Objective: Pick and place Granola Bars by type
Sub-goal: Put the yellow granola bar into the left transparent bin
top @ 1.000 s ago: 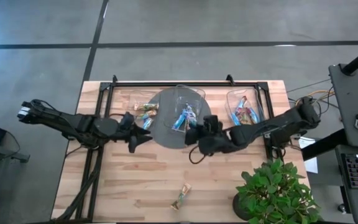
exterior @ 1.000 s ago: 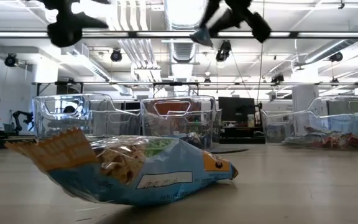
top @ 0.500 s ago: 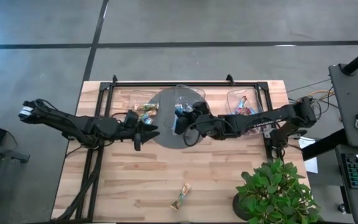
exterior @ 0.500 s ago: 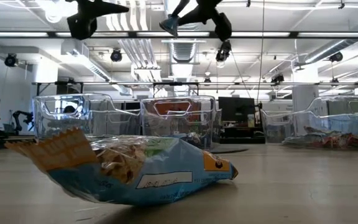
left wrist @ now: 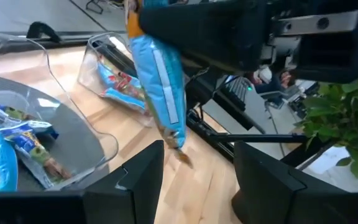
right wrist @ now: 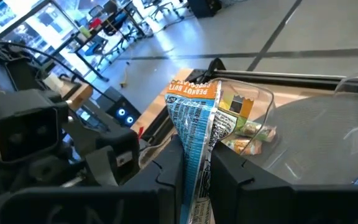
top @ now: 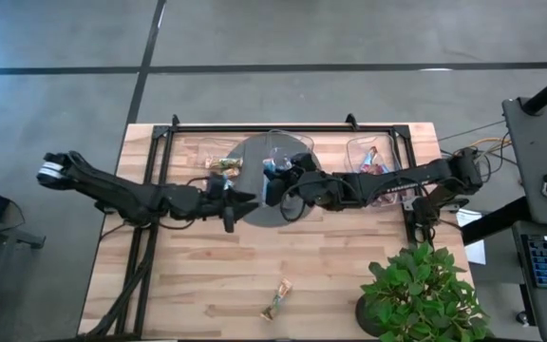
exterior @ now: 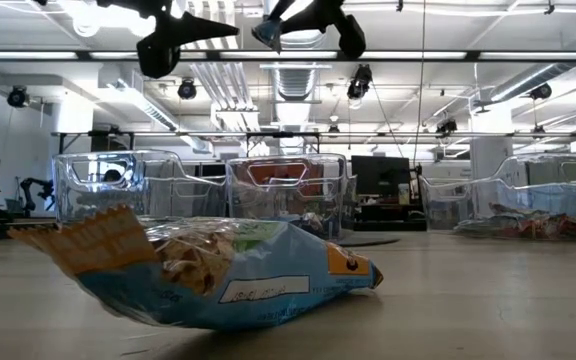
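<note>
From above, the right gripper (top: 273, 180) hangs over the middle bin (top: 297, 142), fingers pinched on a blue bar (top: 270, 171). The left gripper (top: 238, 201) sits just beside it over the dark round mat (top: 254, 211), fingers spread, nothing in them. Sorting looks partly done: tan bars (top: 222, 164) lie in the left bin (top: 190, 150), a few bars sit in the right bin (top: 354, 152), and one stray bar (top: 277, 300) lies alone near the table's front edge (top: 198, 318), well apart from everything. That one is still to be fetched, and the carried bar still needs a home.

Down at table height, the stray bar (exterior: 208, 270) fills the foreground, blue wrapper with an orange end. Both grippers show only as dark shapes cut off at the top; the three clear bins stand behind, contents hard to read through the plastic.

Left wrist view: the held bar (left wrist: 160, 81) dangles from the other arm, above the wood, with the left arm's own fingers (left wrist: 135, 186) wide apart below it. Blue bars (left wrist: 17, 143) rest in the near bin, more in the far one.

Right wrist view: the bar (right wrist: 194, 124) is squeezed between the dark fingers (right wrist: 229, 180), its orange end up. Behind it lie the tan bars (right wrist: 250, 134); probably three or four, though the bin wall blurs the count.
</note>
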Available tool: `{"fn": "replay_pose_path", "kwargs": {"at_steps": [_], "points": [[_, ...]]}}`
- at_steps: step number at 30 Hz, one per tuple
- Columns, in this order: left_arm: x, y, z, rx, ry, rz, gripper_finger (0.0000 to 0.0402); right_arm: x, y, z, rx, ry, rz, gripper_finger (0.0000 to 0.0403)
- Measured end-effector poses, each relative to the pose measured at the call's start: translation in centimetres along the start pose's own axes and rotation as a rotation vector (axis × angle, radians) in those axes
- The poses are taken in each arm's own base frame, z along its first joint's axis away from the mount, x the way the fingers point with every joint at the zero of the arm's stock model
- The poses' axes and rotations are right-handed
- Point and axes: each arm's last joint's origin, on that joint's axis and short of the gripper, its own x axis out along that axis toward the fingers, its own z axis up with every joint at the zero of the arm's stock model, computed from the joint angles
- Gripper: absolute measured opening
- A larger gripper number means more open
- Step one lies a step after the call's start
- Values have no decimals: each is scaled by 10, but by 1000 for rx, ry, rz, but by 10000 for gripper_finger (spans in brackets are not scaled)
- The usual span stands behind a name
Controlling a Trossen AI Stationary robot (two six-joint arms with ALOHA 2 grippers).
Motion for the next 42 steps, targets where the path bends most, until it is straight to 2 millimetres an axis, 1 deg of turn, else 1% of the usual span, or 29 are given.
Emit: {"fn": "replay_pose_path", "kwargs": {"at_steps": [10,15,18,21,26,29,37,42], "points": [[20,-1,-9,-15,-10,-21,177,7,1,-8,10,39,39,43],[34,-6,-11,-10,5,-22,177,9,3,-9,18,37,56,43],[39,-9,-9,10,0,-14,177,9,3,-9,15,43,66,43],[39,-10,-7,31,14,24,177,8,4,-9,17,44,65,43],[31,0,-9,100,106,217,177,8,3,-10,10,53,57,43],[28,3,-9,113,94,282,177,8,2,-10,9,52,56,43],[30,-3,-1,133,60,281,177,8,3,-9,8,52,56,43],[31,-9,3,124,84,227,177,8,2,-9,3,55,52,43]]}}
